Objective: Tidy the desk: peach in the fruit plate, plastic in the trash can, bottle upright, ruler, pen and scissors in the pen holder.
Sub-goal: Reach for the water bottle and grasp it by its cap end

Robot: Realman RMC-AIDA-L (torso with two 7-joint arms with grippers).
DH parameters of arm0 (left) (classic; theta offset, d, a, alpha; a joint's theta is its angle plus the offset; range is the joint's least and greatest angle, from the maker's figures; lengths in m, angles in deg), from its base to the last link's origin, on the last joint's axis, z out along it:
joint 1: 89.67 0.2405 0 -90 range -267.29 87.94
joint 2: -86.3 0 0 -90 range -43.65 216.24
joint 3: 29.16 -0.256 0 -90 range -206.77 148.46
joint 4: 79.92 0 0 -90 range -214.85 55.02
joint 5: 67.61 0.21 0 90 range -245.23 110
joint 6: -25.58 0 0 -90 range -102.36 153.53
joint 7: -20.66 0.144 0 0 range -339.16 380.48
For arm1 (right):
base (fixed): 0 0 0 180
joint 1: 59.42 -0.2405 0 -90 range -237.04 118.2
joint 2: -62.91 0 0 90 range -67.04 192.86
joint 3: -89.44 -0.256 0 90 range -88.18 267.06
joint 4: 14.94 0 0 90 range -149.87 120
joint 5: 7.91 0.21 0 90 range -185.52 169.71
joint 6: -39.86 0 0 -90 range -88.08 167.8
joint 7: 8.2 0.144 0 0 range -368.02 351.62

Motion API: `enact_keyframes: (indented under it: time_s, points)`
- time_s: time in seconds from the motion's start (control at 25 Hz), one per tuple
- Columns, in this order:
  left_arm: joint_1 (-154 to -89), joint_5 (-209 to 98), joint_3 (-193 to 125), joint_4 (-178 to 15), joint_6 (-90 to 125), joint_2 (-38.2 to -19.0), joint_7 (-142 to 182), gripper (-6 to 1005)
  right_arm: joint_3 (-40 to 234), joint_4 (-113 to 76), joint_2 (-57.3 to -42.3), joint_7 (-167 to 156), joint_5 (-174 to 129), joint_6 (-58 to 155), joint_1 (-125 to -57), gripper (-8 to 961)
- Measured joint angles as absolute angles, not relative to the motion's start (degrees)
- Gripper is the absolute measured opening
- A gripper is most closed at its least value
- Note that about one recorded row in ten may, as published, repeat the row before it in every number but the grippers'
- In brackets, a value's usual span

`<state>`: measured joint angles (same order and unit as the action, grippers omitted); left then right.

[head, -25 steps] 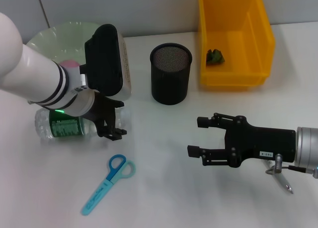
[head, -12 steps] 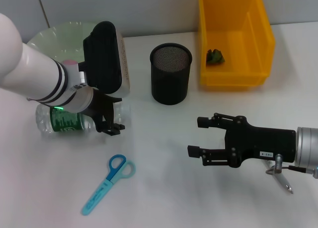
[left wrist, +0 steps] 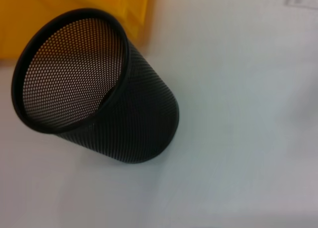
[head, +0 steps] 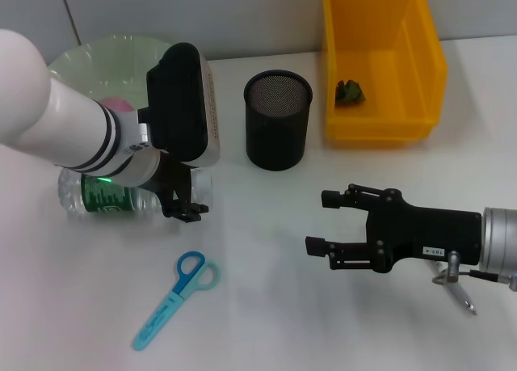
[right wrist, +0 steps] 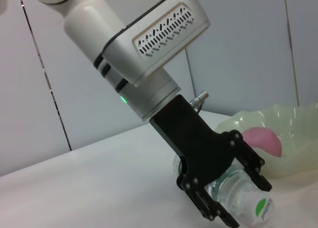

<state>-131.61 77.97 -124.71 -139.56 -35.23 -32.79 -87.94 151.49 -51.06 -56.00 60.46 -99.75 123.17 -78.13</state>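
A clear bottle [head: 97,198] with a green label lies on its side at the left. My left gripper [head: 187,203] is open around its cap end. The right wrist view shows the fingers [right wrist: 211,208] on either side of the bottle [right wrist: 248,200]. Blue scissors [head: 174,298] lie on the table in front of it. The black mesh pen holder [head: 277,120] stands upright at the middle back and also shows in the left wrist view [left wrist: 99,94]. A pink peach [head: 118,104] lies in the green plate [head: 89,60]. My right gripper [head: 321,222] is open and empty at the right.
A yellow bin [head: 420,64] at the back right holds a crumpled green piece of plastic [head: 349,92]. A thin silver object [head: 457,288] lies under my right arm near the front right edge.
My left wrist has shifted slightly to the right over the bottle, which still lies on its side. The right arm has not moved.
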Motion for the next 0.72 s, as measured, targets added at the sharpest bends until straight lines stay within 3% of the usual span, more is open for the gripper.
enact_keyframes:
  time_s: [0.72]
  points:
    - [-133.1,77.6,-126.1,-135.4,-32.0,-32.86,-87.6,697,151.9,-51.1,-56.01,60.5,-99.7,123.2,-78.6,842]
